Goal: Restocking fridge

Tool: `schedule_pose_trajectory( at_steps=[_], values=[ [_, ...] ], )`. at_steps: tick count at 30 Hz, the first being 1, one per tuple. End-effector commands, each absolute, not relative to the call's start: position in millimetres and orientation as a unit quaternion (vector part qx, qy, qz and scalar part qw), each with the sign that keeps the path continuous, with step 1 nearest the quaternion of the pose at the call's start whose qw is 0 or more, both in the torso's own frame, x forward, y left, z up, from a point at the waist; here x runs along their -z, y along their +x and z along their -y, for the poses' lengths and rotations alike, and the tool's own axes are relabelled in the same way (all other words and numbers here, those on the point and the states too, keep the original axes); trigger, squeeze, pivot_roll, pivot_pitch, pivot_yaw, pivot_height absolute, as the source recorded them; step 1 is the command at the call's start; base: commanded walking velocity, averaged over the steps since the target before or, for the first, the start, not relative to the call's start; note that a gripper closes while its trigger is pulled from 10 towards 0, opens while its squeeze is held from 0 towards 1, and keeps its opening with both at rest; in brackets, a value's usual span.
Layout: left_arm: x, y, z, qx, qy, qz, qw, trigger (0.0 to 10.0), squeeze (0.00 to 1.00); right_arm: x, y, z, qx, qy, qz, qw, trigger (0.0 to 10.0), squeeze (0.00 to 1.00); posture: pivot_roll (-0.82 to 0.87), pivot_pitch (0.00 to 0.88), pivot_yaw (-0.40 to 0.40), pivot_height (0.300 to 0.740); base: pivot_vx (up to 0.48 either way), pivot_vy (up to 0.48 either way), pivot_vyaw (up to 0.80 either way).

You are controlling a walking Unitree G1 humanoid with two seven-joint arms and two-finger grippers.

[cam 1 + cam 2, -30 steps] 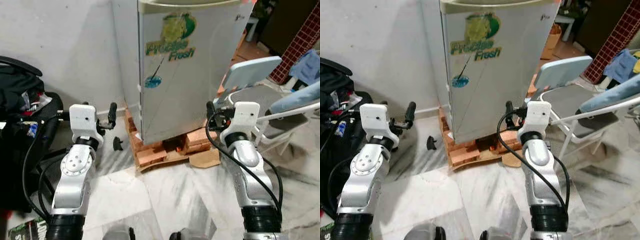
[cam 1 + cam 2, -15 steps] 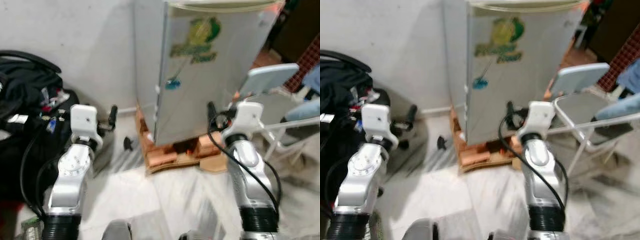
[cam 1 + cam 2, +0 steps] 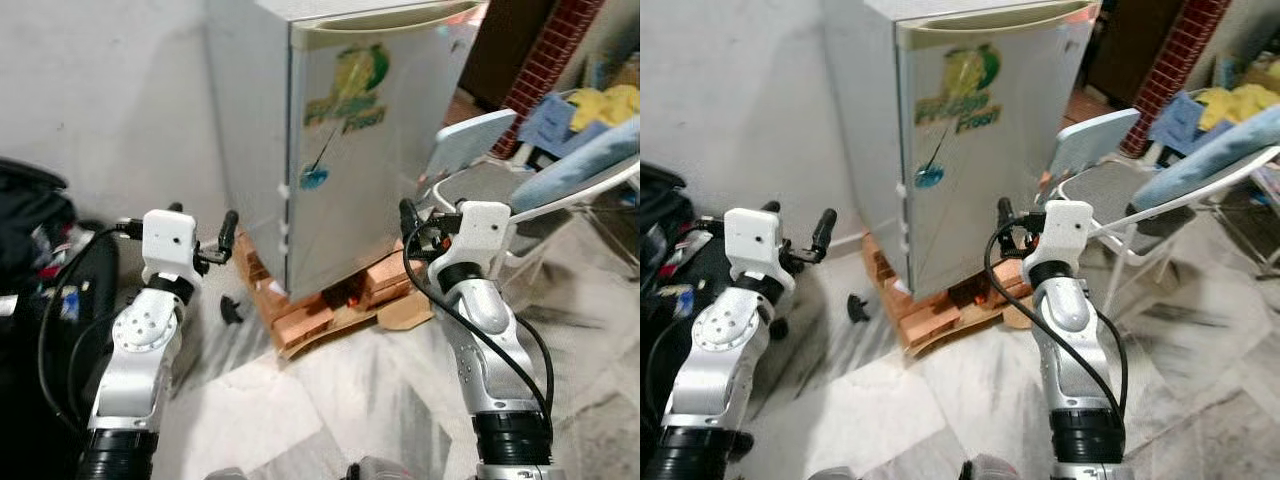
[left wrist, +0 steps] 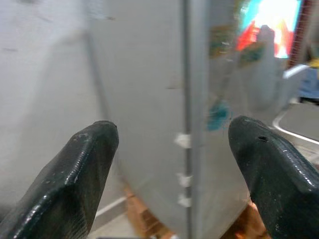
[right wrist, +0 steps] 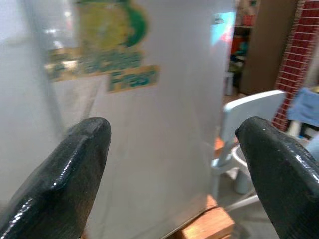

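Observation:
A small grey fridge [image 3: 350, 150] with a green sticker on its door stands shut against the wall, raised on bricks [image 3: 320, 305]. My left gripper [image 3: 200, 225] is held up to the left of the fridge, short of its side wall, open and empty. The left wrist view looks between the fingertips [image 4: 84, 164] at the fridge's hinge-side corner [image 4: 187, 124]. My right gripper [image 3: 428, 222] hovers low in front of the door's right edge, also open with nothing in it. In the right wrist view the door sticker [image 5: 109, 74] lies ahead of it.
A white plastic chair [image 3: 480, 140] stands close to the fridge's right side, with blue and yellow cloth [image 3: 580, 110] behind it. A black bag [image 3: 30, 230] lies on the left. A small black object [image 3: 232, 310] and a piece of cardboard [image 3: 405, 315] lie on the marble floor.
The whole picture has swung and shifted, so the camera moved. Both arms keep the same raised pose and both grippers stay open.

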State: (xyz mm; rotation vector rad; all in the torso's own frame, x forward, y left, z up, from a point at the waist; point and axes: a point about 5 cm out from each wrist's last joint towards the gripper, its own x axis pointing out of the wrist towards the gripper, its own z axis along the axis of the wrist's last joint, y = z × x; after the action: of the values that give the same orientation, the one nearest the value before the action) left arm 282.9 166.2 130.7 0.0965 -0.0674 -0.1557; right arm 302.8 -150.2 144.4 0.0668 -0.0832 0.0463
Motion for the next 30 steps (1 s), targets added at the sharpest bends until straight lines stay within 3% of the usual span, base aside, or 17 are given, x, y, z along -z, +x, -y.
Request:
schedule_pose_trajectory(
  at_steps=[1,6,11,20,30],
  values=[
    [-132.6,284.6,-157.0,0.091,0.032,0.034,0.995,10.0,0.00,-144.8,302.7,160.0,-0.010,0.024,0.043,0.999,10.0,0.00,0.04,0.019,-0.048,0.740,0.446,0.000,-0.80],
    [-131.2,285.3,-156.8,0.085,0.020,0.027,0.996,10.0,0.00,-145.0,303.4,159.9,-0.009,0.022,0.045,0.999,10.0,0.00,0.04,0.017,-0.051,0.740,0.358,0.222,-0.80],
    [-131.3,285.4,-155.1,0.087,0.005,0.025,0.996,10.0,0.00,-145.4,303.8,160.0,-0.007,0.022,0.050,0.999,10.0,0.00,0.04,0.016,-0.053,0.740,0.000,0.474,0.00],
    [-128.6,281.9,-153.7,0.100,0.010,0.017,0.995,10.0,0.00,-144.5,305.0,159.8,-0.003,0.023,0.047,0.999,10.0,0.00,0.04,0.018,-0.053,0.740,0.000,0.480,-0.58],
    [-130.8,281.2,-146.2,0.131,0.014,0.022,0.991,10.0,0.00,-146.9,306.9,160.3,0.003,0.022,0.052,0.998,10.0,0.00,0.04,0.021,-0.051,0.740,0.137,0.420,-0.04]
  ],
)
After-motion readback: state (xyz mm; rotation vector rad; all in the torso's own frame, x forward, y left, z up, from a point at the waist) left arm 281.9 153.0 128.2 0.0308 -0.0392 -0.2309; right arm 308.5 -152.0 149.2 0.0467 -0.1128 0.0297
